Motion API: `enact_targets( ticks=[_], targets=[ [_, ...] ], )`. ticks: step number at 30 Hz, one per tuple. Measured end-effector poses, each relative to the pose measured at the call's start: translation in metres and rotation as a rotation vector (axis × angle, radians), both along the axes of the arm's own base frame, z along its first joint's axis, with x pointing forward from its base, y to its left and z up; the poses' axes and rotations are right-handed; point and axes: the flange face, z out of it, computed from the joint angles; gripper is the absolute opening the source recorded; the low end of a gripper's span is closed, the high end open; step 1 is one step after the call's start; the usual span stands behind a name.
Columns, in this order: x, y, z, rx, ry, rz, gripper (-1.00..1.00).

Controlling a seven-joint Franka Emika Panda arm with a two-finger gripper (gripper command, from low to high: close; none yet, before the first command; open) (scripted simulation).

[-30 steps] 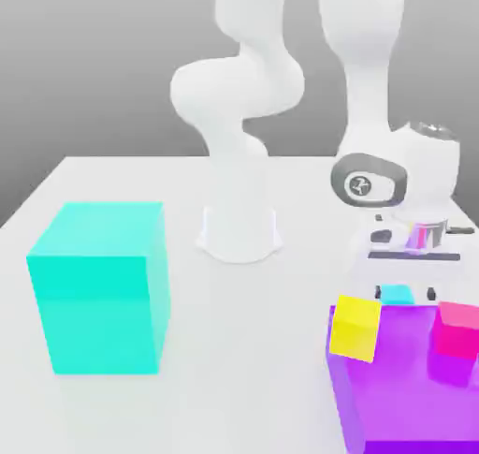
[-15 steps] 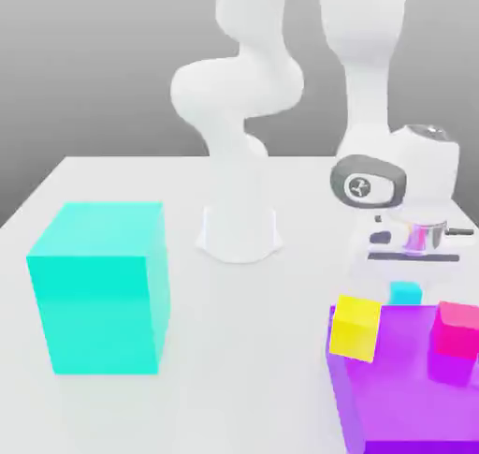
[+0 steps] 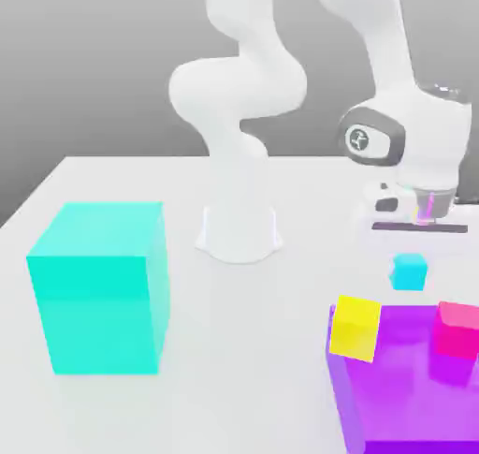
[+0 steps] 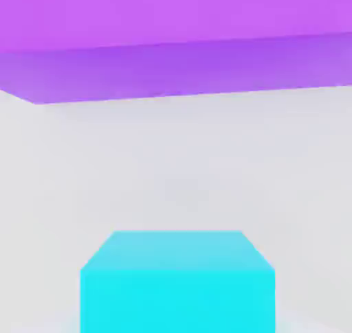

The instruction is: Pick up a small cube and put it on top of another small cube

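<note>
Cyan between white fingers: clamping the small cube point(image 3: 409, 271) in the gripper point(image 3: 409, 267), right of centre in the exterior view. Hovering just behind the frame's lower-right purple block point(image 3: 402, 396), bearing yellow point(image 3: 355, 329) and pink cubes point(image 3: 457, 330); sharing the view with a big turquoise cube point(image 3: 101, 288), left.

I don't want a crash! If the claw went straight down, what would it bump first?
Probably the white table, with the small blue cube in the claw touching first. The purple block seems just beside that path, but depth is unclear.
</note>
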Motion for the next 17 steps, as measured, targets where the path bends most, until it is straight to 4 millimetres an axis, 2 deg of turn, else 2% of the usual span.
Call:
enact_targets(
  ticks=[3,8,10,12,13,17],
  targets=[
    [0.041,-0.023,0.035,-0.005,0.001,-0.05,-1.0],
    [0.097,-0.078,0.1,0.025,0.009,-0.139,-1.0],
    [0.104,-0.087,0.092,0.029,0.01,-0.151,-1.0],
    [0.105,-0.089,0.069,0.03,0.009,-0.154,-1.0],
    [0.105,-0.089,0.057,0.032,0.01,-0.153,1.0],
    [0.105,-0.089,0.057,0.032,0.01,-0.153,1.0]
  ],
)
